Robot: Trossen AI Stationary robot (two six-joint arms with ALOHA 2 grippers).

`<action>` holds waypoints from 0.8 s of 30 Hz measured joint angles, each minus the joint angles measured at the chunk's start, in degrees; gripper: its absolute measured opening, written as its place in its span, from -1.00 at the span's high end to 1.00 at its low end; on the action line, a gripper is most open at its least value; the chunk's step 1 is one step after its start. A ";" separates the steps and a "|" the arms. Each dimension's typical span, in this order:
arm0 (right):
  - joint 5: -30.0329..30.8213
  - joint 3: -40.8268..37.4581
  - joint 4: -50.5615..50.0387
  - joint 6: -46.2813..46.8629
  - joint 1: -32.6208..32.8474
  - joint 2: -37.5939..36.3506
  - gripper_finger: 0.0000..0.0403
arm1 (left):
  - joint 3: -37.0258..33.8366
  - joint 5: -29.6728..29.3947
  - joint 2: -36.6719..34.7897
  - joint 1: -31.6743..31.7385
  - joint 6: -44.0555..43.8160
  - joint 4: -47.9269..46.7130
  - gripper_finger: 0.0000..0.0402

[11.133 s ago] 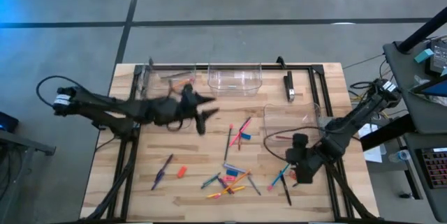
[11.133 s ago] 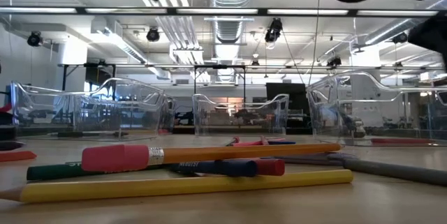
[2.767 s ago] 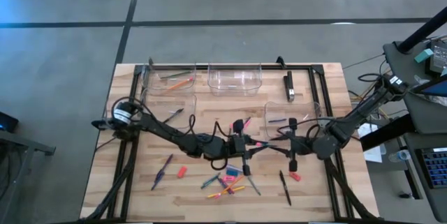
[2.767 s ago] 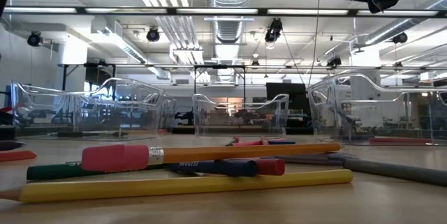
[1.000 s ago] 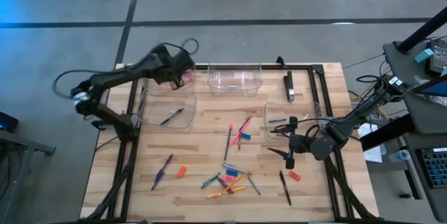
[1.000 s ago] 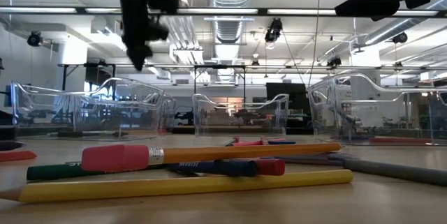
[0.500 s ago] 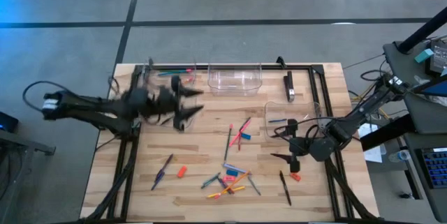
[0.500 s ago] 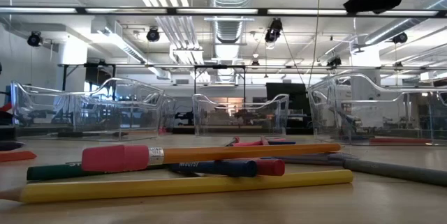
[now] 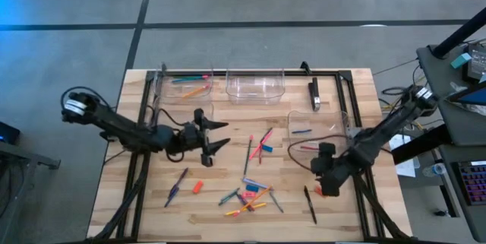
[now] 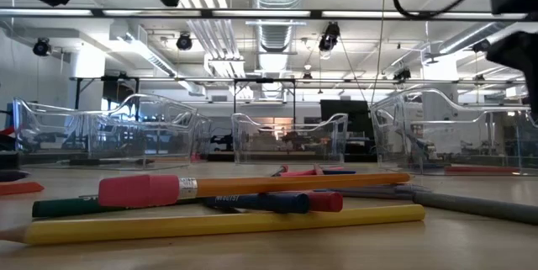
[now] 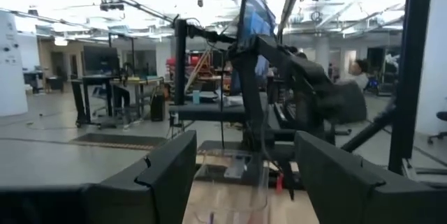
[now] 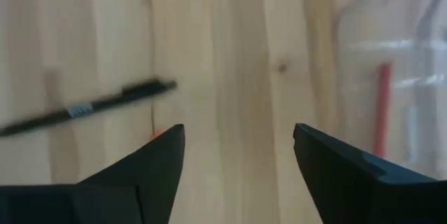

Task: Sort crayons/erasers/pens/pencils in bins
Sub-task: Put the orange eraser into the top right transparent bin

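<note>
My left gripper [image 9: 219, 137] hovers open and level left of the table's middle, pointing toward the right edge; nothing shows between its fingers [image 11: 244, 175]. My right gripper [image 9: 326, 186] points down, open, near the right edge in front of the right bin [image 9: 319, 134]. In its wrist view [image 12: 237, 154] an orange eraser [image 12: 158, 135] peeks out beside one finger and a black pen [image 12: 91, 105] lies close by. Pencils [image 9: 190, 83] lie in the far-left bin [image 9: 161, 92]. Loose crayons and pencils [image 9: 247, 194] lie near the front.
The far-middle bin [image 9: 254, 86] holds nothing that shows. A pink and a teal pencil [image 9: 258, 145] lie mid-table. A purple crayon [image 9: 176, 185] and an orange eraser [image 9: 197, 187] lie front left. A black metal frame [image 9: 345, 99] runs round the table.
My left gripper has swung from above the far-left bin toward the table's middle and near side, sinking a little and tipping from pointing down to level. My right gripper has tipped downward and shifted slightly toward the near edge, over the eraser.
</note>
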 joint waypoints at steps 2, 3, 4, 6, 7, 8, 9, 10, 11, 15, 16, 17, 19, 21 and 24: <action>0.07 -0.73 0.71 3.26 2.06 1.72 -0.22 | 1.44 0.00 1.67 0.00 0.31 0.36 -0.13; 0.13 -1.13 1.22 5.10 3.07 2.37 -0.20 | 1.91 0.02 2.25 0.00 0.44 0.15 -0.13; 0.21 -1.53 2.11 6.75 4.05 2.95 -0.18 | 2.37 0.02 2.80 0.00 0.46 -0.19 -0.13; 0.95 -2.46 3.93 10.51 6.27 3.92 -0.15 | 3.34 0.03 3.48 0.00 0.49 -0.03 -0.13; 1.78 -2.92 4.57 12.49 7.40 4.22 -0.14 | 3.64 0.02 3.59 0.00 0.59 0.02 -0.13; 2.48 -3.28 5.20 14.45 8.50 4.50 -0.14 | 3.83 0.02 3.68 0.00 0.70 0.05 -0.13; 3.21 -3.69 6.09 16.40 9.57 4.83 -0.13 | 3.93 0.03 3.77 0.00 0.75 0.03 -0.13; 3.57 -4.05 6.30 18.60 10.54 5.15 -0.13 | 3.94 0.04 3.83 0.00 0.74 -0.05 -0.13; 4.01 -4.53 6.22 20.87 11.57 5.47 -0.14 | 3.94 0.04 3.83 0.01 0.74 -0.08 -0.13; 7.27 -6.02 6.35 29.31 15.29 6.80 -0.14 | 3.94 0.04 3.83 0.04 0.72 -0.12 -0.13; 7.76 -6.27 6.35 30.94 16.02 7.24 -0.14 | 3.94 0.04 3.83 0.04 0.72 -0.12 -0.13; 7.90 -6.42 6.68 31.87 16.56 7.78 -0.14 | 3.94 0.04 3.83 0.04 0.72 -0.11 -0.13; 8.53 -6.52 8.09 33.02 17.40 8.93 -0.15 | 3.94 0.07 3.83 0.04 0.59 -0.54 -0.13; 9.29 -6.52 9.82 33.74 17.93 10.29 -0.14 | 3.94 0.05 3.83 0.04 0.53 -1.12 -0.13; 9.29 -6.48 11.75 33.89 17.96 13.01 -0.14 | 3.94 0.07 3.83 0.04 0.49 -1.50 -0.13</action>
